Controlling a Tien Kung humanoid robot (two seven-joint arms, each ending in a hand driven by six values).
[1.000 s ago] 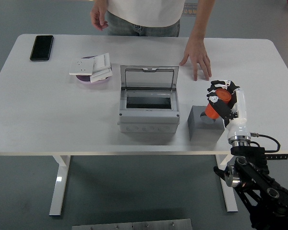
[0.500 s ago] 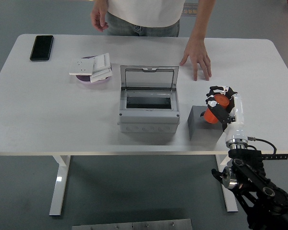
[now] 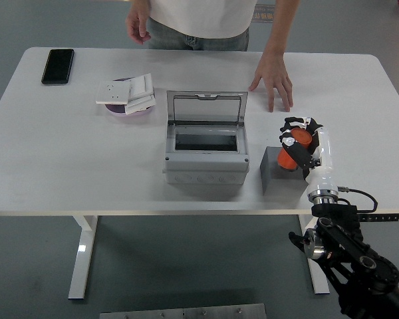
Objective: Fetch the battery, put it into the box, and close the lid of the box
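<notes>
An orange cylindrical battery (image 3: 292,150) is held in my right hand (image 3: 294,141), whose fingers are curled around it, just above the dark grey block (image 3: 279,176). The grey box (image 3: 205,151) stands at the table's middle, its clear lid (image 3: 207,107) raised upright at the back and its dark opening showing. My hand with the battery is to the right of the box, about a hand's width away. The left arm does not show.
A person stands at the far side, one hand (image 3: 273,80) resting with its fingertips on the table behind my right hand, the other (image 3: 137,23) hanging at the far edge. A black phone (image 3: 58,66) lies far left. White parts sit on a pink dish (image 3: 128,98).
My right hand has moved left and slightly down with the battery, now over the grey block. The person's hands and the box have not moved.
</notes>
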